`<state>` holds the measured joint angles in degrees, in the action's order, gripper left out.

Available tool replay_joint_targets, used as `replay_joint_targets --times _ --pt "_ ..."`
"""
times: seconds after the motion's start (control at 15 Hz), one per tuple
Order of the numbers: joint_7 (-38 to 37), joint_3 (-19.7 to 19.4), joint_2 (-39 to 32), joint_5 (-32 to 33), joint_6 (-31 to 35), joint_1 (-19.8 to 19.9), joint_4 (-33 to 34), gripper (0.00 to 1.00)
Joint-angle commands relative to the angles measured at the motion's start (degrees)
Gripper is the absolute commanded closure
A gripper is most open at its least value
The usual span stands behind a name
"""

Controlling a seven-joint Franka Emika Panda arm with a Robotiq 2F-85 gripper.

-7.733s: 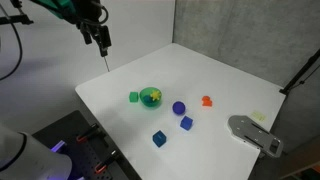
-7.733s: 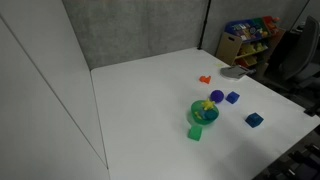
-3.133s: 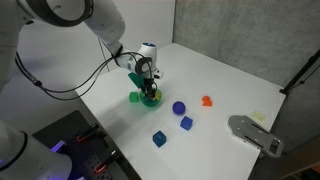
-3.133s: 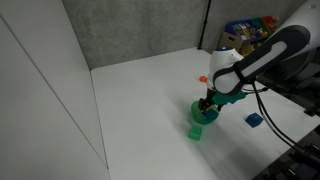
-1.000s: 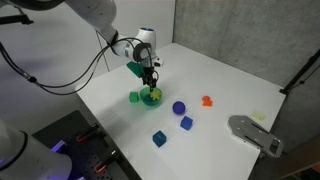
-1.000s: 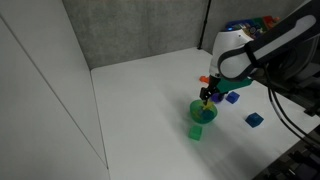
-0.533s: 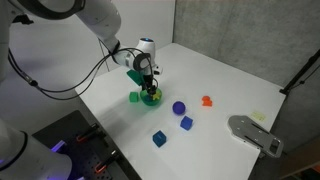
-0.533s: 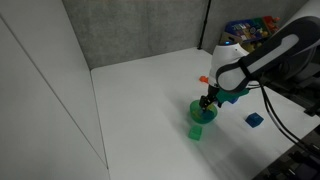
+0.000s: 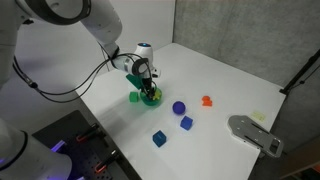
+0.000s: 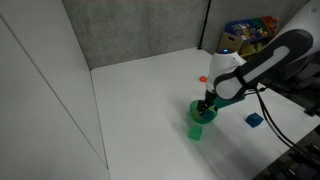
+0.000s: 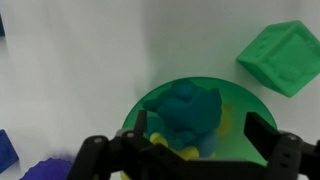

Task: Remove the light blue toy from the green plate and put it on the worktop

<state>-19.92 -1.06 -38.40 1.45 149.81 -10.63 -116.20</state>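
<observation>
Green plate (image 11: pixel 236 94) cradles the light blue toy (image 11: pixel 190 108); the gripper (image 11: pixel 198 135) hangs spread astride it, ready to pinch.

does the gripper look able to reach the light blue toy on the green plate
Probably yes: in the wrist view the gripper is open right above the light blue toy in the green plate, nothing covering it. A yellow piece lies beside it.

On the worktop (image 9: pixel 235 75), the plate (image 11: pixel 140 112) holds the toy (image 11: pixel 190 108) in its middle, a small cube (image 11: pixel 283 57) sits just beside the plate, and a ball (image 9: pixel 179 107) lies near the plate's opposite side.
</observation>
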Motion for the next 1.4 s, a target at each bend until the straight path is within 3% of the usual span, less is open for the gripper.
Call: replay_joint_targets --times 0.0,0.07,0.33,0.67,1.33 --pt "1.1 -0.48 -0.72 0.05 2.09 -0.81 -0.12 0.26" --pt "1.16 -0.52 -0.83 0.06 2.53 -0.96 -0.17 0.3" --pt "0.88 -1.25 -0.14 0.4 2.85 -1.53 -0.56 0.66" --pt "1.21 -1.4 2.48 -0.14 1.17 -0.78 -1.02 0.95" --pt "4.09 1.15 12.75 -4.53 -5.41 3.62 -0.65 0.93"
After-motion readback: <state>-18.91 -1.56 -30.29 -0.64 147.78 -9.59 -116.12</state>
